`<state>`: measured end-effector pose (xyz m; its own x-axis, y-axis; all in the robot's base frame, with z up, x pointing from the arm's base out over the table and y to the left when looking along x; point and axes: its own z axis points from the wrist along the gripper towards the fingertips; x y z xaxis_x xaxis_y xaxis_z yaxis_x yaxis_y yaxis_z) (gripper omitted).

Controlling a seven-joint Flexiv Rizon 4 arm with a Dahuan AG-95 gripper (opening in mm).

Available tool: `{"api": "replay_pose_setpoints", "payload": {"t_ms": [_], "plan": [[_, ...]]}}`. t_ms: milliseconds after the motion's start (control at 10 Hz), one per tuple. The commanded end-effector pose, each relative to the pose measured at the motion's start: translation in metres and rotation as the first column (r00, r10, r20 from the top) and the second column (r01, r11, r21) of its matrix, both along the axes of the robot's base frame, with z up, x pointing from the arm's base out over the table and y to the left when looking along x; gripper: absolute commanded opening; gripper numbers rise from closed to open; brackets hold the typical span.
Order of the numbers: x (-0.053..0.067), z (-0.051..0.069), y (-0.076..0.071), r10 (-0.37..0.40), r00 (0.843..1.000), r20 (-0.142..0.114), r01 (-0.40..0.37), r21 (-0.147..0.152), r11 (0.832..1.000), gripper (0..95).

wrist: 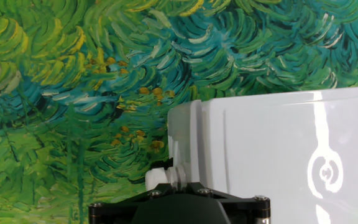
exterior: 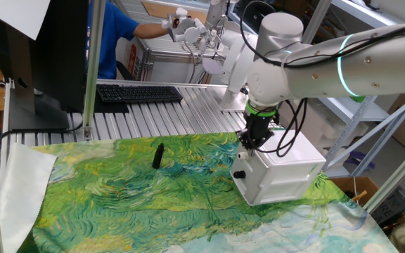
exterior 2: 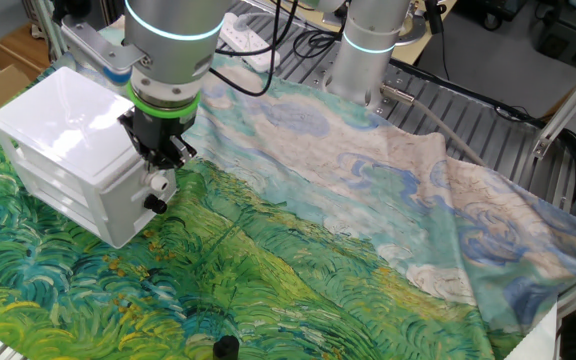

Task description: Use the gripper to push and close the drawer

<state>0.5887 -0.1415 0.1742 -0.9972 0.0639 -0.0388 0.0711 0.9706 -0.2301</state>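
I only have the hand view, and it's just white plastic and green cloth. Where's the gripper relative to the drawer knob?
Observer: The gripper is at the top edge of the drawer front, with the black knob just below it.
Operator: Is anything loose on the cloth in front of the drawer?
Observer: Only a short black stick, lying well apart from the cabinet.
Operator: Is anyone near the table?
Observer: A person in a blue shirt is at the far side, beyond the keyboard.
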Motion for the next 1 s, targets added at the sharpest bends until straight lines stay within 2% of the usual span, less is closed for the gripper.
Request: {"api": "replay_pose_setpoints", "payload": {"t_ms": [100,300,400,500,1000], "plan": [[-0.0009,0.0008,-0.0014,0.007,1.0,-0.002,-0.007,-0.001,1.0,0.0],[-0.0038,0.0,-0.0059,0.019,1.0,-0.003,-0.019,0.002,1.0,0.0],[-0.0035,0.0001,-0.0054,0.015,1.0,-0.004,-0.015,0.018,1.0,0.0],[-0.0031,0.0003,-0.0048,0.016,1.0,-0.006,-0.016,0.02,1.0,0.0],[-0.0061,0.0027,-0.0081,0.039,0.999,-0.007,-0.039,-0.024,0.999,0.0]]}}
